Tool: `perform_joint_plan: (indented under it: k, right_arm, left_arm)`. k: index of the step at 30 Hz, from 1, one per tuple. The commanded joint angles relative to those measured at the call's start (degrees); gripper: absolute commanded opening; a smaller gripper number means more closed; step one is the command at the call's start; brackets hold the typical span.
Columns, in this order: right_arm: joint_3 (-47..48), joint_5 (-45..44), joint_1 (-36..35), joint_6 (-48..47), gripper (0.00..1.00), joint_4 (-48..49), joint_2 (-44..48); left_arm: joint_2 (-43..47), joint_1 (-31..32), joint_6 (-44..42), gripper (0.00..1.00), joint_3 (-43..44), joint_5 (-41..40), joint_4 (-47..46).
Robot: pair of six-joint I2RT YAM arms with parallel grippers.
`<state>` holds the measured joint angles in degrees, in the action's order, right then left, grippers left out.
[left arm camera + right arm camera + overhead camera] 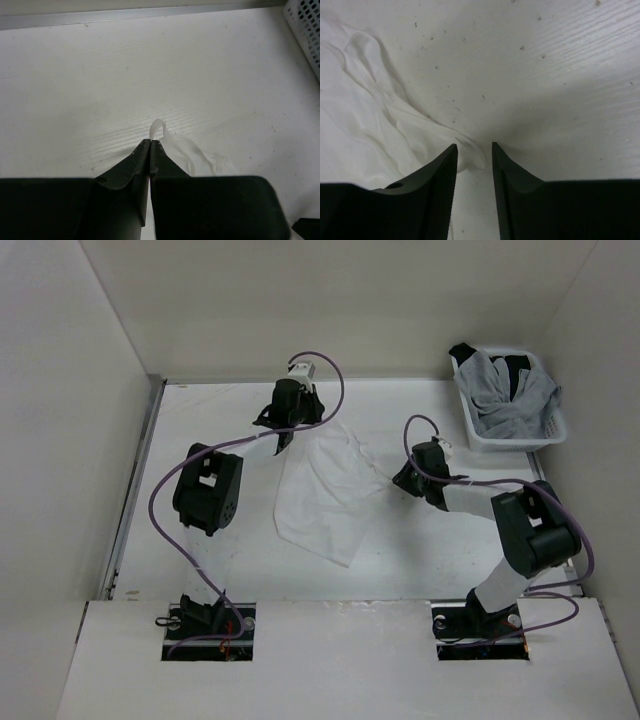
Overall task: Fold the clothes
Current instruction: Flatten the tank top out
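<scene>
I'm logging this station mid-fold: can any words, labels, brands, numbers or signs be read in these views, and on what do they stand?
None can be read. The thin white cloth garment, the white slotted plastic basket, the grey cloth in it and the white table show no word, label, number or sign in any of the three views.

Wrinkled white garment (pixel 325 495) lies loosely spread mid-table (pixel 400 550), between the two arms. The left gripper (pixel 282 440) sits at its far-left corner and the right gripper (pixel 398 478) at its right corner; how the jaws stand is not readable from above. White basket (pixel 500 442) at far right holds grey cloth (pixel 505 400) and a black piece (pixel 512 367).
</scene>
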<state>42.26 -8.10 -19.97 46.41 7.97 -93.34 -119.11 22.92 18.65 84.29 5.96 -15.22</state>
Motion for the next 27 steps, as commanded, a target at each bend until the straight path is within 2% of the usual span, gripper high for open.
perform_joint_plan:
  k: [1, 3, 6, 7, 12, 18, 23, 27]
  right_arm:
    - [3.26, 2.37, -0.64, 1.66, 0.34, 0.03, -2.54]
    - [3.79, 4.31, -0.56, 2.98, 0.24, 0.90, -3.95]
    - [4.23, 5.55, -0.29, 4.21, 0.03, 2.40, -4.83]
    - [4.06, 5.29, -0.29, 4.56, 0.00, 3.45, -4.40]
    - [3.09, 0.64, -0.64, 2.29, 0.00, 4.87, 5.16]
    - [5.46, -7.79, -6.34, -6.06, 0.00, -3.99, 25.01]
    - [12.39, -17.28, -16.17, -13.26, 0.00, -14.36, 41.19]
    - [19.86, -28.78, -28.90, -19.06, 0.00, -20.43, 49.73]
  left_arm:
    - [5.90, 0.07, 2.35, 0.01, -1.93, 1.16, -4.99]
    - [6.96, -0.20, 2.87, 0.01, -3.16, 1.16, -5.52]
    - [8.36, -0.46, 3.93, 0.01, -4.92, 1.16, -6.57]
    - [8.98, -0.55, 4.37, 0.01, -5.45, 1.08, -6.66]
    - [15.82, -0.73, 6.48, 0.00, -10.01, 0.55, -7.71]
    - [33.29, 0.67, 8.85, 0.00, -18.19, -1.82, -8.77]
    - [52.10, 4.45, 7.80, 0.00, -22.15, -7.17, -6.06]
    - [64.32, 9.45, 4.73, 0.00, -21.19, -14.02, -1.49]
